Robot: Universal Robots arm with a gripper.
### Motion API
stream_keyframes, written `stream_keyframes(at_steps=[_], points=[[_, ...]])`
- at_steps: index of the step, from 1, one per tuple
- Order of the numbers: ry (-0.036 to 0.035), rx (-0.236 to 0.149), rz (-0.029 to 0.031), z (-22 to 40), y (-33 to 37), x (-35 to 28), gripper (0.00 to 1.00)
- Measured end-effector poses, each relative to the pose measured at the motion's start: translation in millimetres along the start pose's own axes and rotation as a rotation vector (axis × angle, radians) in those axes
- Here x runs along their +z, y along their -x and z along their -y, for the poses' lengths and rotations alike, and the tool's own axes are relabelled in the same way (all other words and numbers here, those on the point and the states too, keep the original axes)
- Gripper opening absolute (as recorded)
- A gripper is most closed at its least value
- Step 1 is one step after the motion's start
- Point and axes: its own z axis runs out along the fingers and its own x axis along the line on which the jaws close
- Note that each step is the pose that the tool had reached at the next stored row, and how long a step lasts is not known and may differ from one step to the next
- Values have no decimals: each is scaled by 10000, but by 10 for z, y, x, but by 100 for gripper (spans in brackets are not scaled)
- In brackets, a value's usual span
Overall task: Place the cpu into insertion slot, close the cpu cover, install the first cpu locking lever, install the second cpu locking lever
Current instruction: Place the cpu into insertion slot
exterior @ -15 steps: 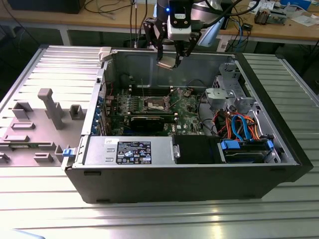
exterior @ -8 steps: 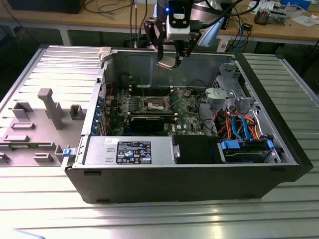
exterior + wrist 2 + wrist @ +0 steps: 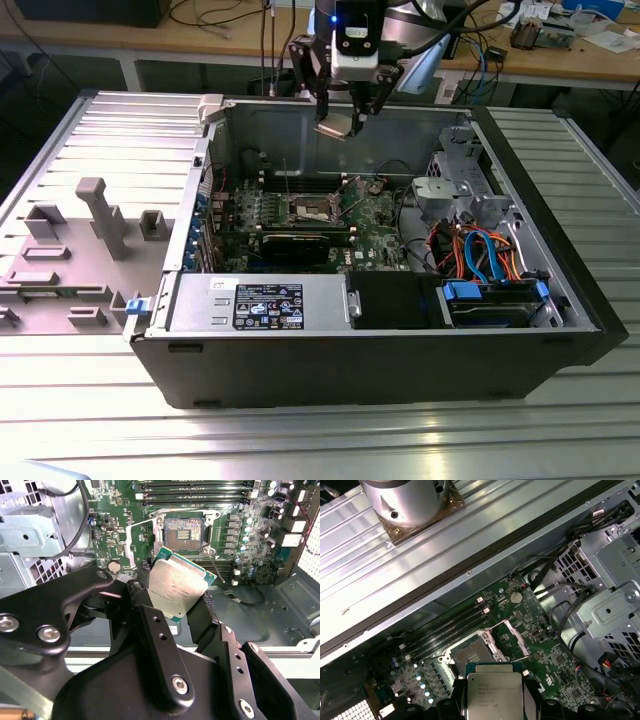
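Cpu (image 3: pixel 177 587), a thin flat square with a dull, brushed silver-grey metal top and a narrow green edge, is clamped between the two black fingers (image 3: pixel 150 615) of the gripper (image 3: pixel 176 600), which are pressed against opposite sides of it. It is held in the air inside the open computer case (image 3: pixel 400 375), above the green motherboard (image 3: pixel 117 515) and well apart from it, with the metal face tilted rather than level. In the first wrist view the cpu is seen just over the insertion slot (image 3: pixel 470 652), a small square socket whose shiny pin field is exposed inside a silver metal rim. Long black memory slots (image 3: pixel 192 492) are laid in parallel rows beside the socket. The gripper's links are matt black plates joined by round silver screws. In the exterior view the arm is hung over the far wall of the case, its wrist pointed downward and the gripper (image 3: pixel 340 122) kept high above the board. The case is set on a ribbed, brushed-metal table (image 3: pixel 330 440).
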Motion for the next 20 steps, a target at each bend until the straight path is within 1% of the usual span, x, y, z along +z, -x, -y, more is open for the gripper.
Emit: stream_keyframes(at_steps=[3, 14, 20], points=[[8, 370, 33, 0, 0, 2, 55], [22, 1016, 91, 0, 0, 6, 55], [31, 1456, 130, 1, 0, 7, 55]])
